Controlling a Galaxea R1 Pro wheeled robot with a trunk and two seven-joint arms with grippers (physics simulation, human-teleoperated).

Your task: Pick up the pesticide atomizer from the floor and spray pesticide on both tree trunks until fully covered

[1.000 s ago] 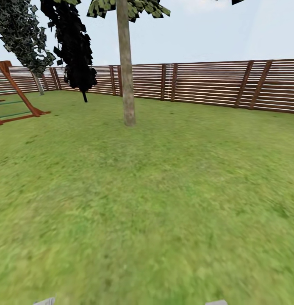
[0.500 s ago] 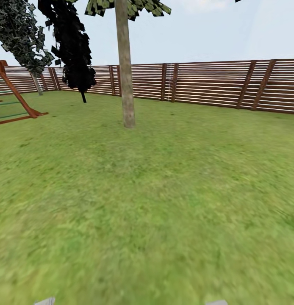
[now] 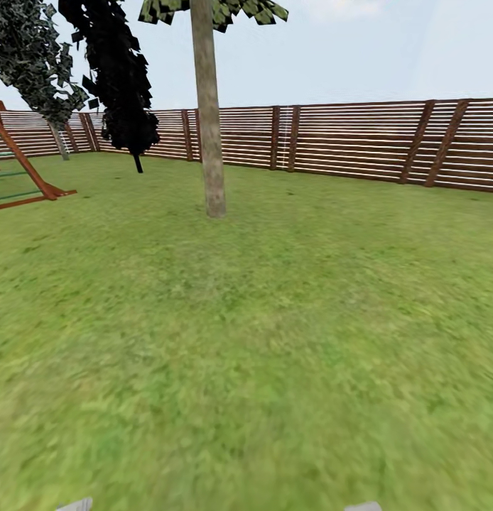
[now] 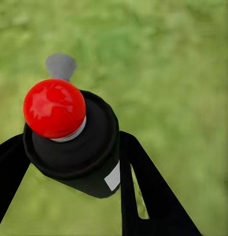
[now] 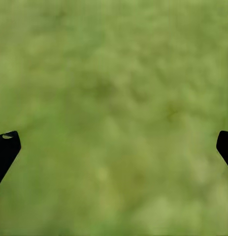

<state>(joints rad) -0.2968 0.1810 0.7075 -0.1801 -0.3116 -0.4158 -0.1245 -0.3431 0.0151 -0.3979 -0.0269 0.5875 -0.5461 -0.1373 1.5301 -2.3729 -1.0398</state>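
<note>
Change: the head view has slid a little since a second ago; the trunk [image 3: 208, 113] now meets the grass slightly lower and the climbing frame [image 3: 19, 170] sits further toward the picture's left edge. That is the camera moving, not the things.
Left gripper [image 4: 69, 162]: closed on the atomizer [image 4: 77, 142], one black finger [image 4: 153, 191] on either side of its black body, both touching it.
Atomizer: black can with a red round cap [image 4: 54, 108] and a grey nozzle [image 4: 60, 65] beyond the cap, held clear of the lawn [image 4: 182, 73], which lies blurred past it.
Label: a small white patch [image 4: 113, 176] on the can's side; no writing can be read.
Right gripper [image 5: 114, 147]: wide open, nothing between its black fingertips [image 5: 5, 147], pointed down at bare grass.
Arm pose: both wrists look down along their fingers at the grass; the arms themselves are hidden.
Tree: the tan-grey trunk stands well ahead of both grippers, left of centre, slightly leaning, crown cut off by the top edge.
Beyond: a dark tree [image 3: 122, 78] and a grey-green one [image 3: 40, 64] further off to the left, then the slatted fence [image 3: 360, 142].
</note>
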